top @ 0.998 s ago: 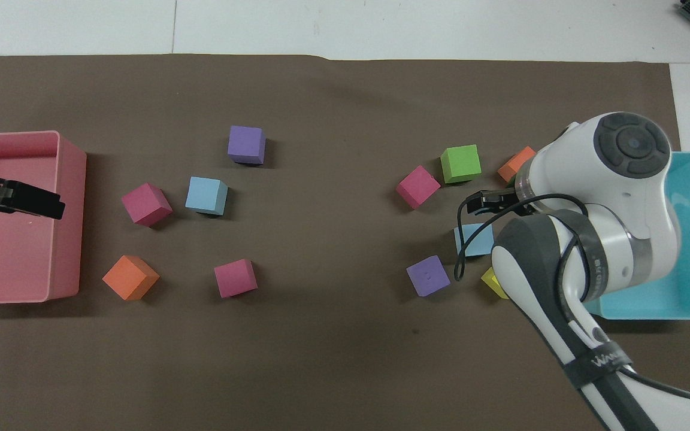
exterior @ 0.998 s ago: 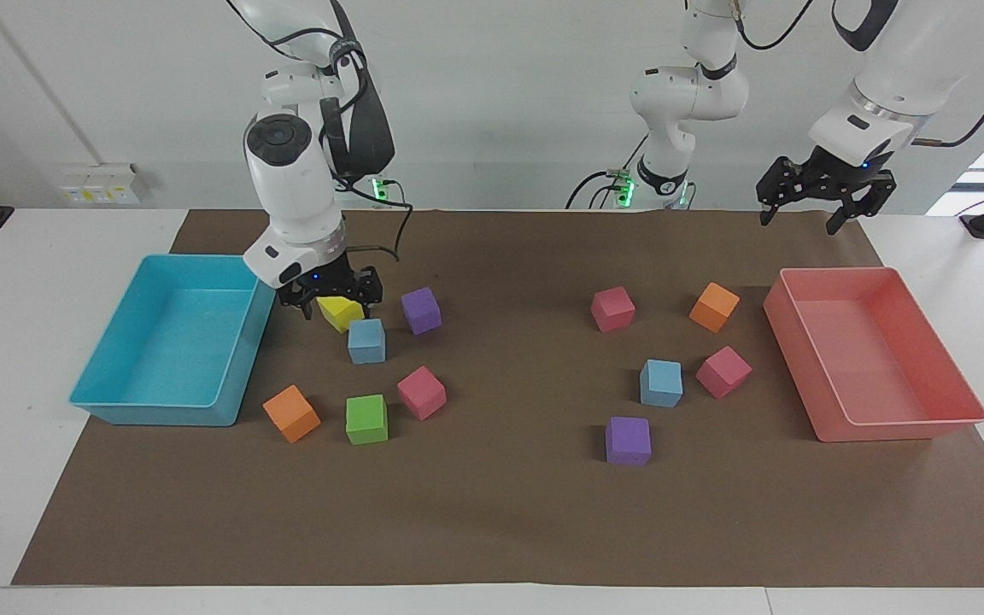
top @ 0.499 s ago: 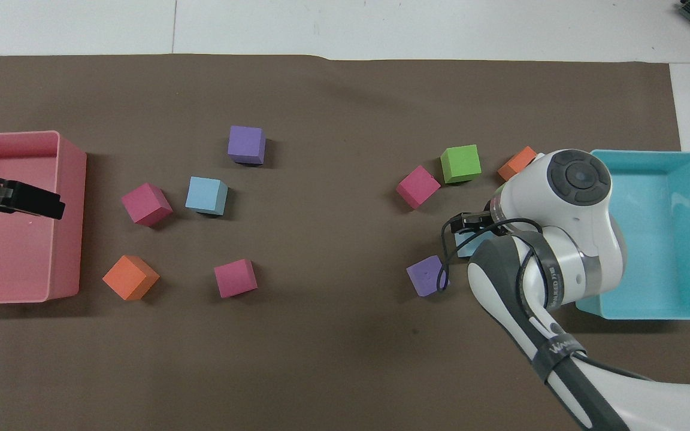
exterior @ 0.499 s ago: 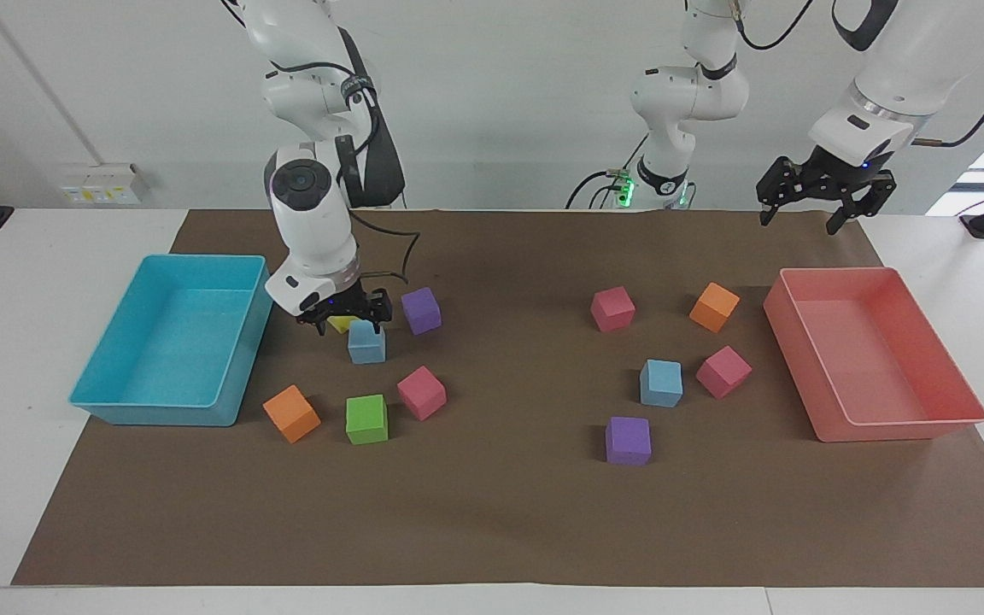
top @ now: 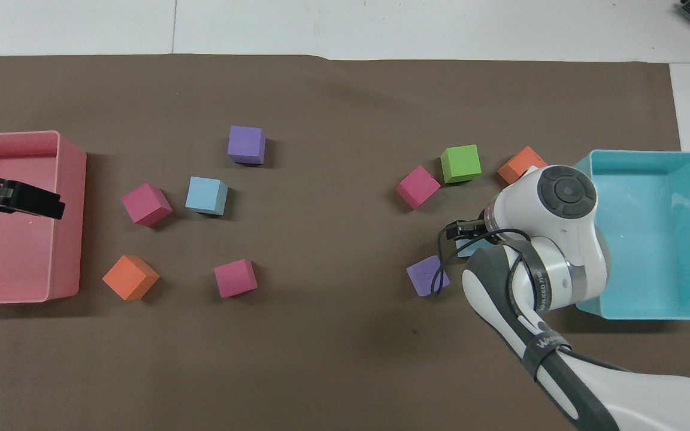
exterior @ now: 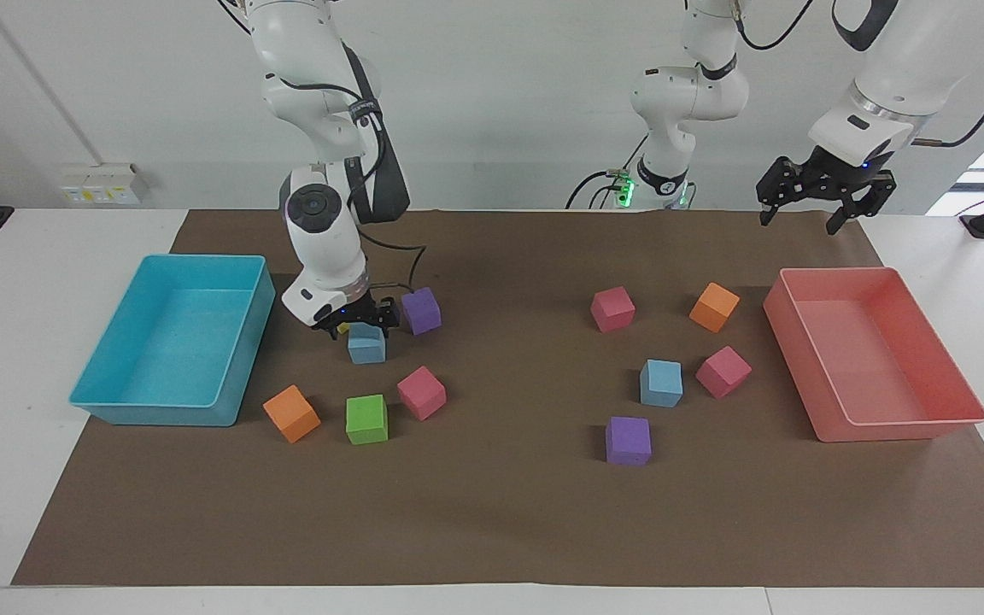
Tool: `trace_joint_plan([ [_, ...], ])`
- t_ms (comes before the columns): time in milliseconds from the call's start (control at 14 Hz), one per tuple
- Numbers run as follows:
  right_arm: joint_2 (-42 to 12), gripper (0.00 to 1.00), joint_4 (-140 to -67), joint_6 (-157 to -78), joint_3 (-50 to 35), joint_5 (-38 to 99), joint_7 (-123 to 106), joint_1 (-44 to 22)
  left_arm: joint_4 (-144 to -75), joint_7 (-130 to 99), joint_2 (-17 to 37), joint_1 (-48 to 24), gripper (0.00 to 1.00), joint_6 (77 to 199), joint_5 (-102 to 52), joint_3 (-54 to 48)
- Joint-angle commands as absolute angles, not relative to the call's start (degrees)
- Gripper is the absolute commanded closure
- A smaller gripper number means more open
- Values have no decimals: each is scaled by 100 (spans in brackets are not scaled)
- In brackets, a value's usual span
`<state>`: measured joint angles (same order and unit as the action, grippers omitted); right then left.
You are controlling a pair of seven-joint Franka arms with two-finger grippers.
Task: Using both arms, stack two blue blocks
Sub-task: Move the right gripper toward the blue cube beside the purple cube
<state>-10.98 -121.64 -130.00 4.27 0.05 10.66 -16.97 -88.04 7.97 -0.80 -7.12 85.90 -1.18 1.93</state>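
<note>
One blue block (exterior: 366, 343) sits on the mat toward the right arm's end of the table, just beside a purple cube (exterior: 421, 310) and near the turquoise bin (exterior: 169, 401); the other blue block (exterior: 661, 383) lies well apart toward the left arm's end, beside a magenta cube (exterior: 723, 371) and near the pink bin (exterior: 902, 423). Neither is stacked yet. Over the last second the right gripper (exterior: 357, 319) has come down from higher up, now almost hiding the yellow cube, and has come to hang low over the nearer-bin blue block, its fingers spread wide and holding nothing; in the overhead view the wrist covers most of that block. That shift suggests the pick is about to start: the gripper looks lined up for a descent onto the block, though the purple cube close by leaves little room on that side. The left gripper (exterior: 821, 194) has not moved; it waits high above the edge of the mat by the pink bin, its fingers also released and empty.
</note>
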Motion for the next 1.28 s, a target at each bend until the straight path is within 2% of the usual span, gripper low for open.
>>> trace_joint_plan([
  [0,-1063,0,-12357,-13192,413,132,1011,-1679,-8798,791,-123,-703,0,8569,-79,176],
  [855,-1125,0,-12463,-13289,404,141,870,-1696,-8798,765,-132,-765,0,8525,-79,158],
  [998,-1143,80,-12463,-13289,404,141,914,-1696,-8798,765,-123,-765,0,8534,-79,158],
  [1069,-1143,100,-12454,-13280,404,141,940,-1696,-8798,765,-132,-765,0,8552,-79,158],
  [1211,-1186,100,-12402,-13280,404,324,1002,-1696,-8798,773,-123,-721,0,8543,-79,158],
])
